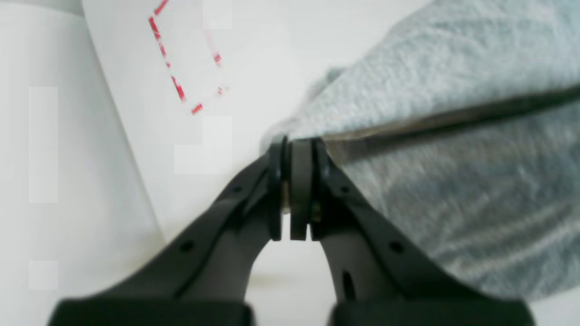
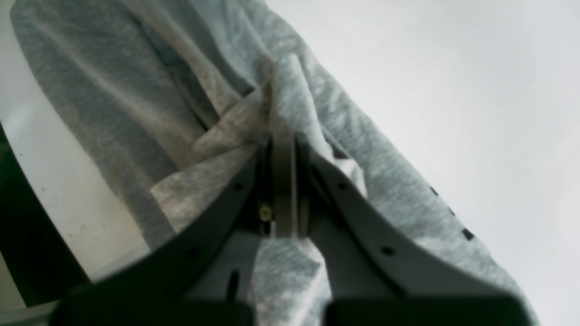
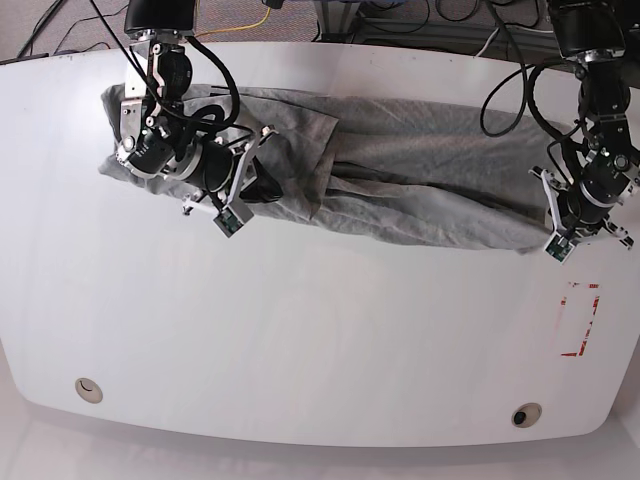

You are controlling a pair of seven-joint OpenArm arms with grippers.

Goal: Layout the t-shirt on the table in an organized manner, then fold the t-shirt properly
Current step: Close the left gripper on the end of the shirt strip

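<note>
The heather-grey t-shirt (image 3: 400,175) lies stretched in a wrinkled band across the far half of the white table (image 3: 320,340). My left gripper (image 1: 297,145) is shut on the shirt's edge (image 1: 453,90), at the band's right end in the base view (image 3: 553,238). In the right wrist view my right gripper (image 2: 283,136) is shut on a bunched fold of the t-shirt (image 2: 136,104). In the base view that gripper (image 3: 262,180) sits over the band's left part. Small black marks (image 2: 466,233) show on the cloth near it.
A red rectangular outline (image 3: 578,320) is marked on the table just in front of the left gripper, also in the left wrist view (image 1: 181,63). Two round holes (image 3: 88,389) (image 3: 525,413) sit near the front edge. Cables (image 3: 260,20) run behind the table's far edge.
</note>
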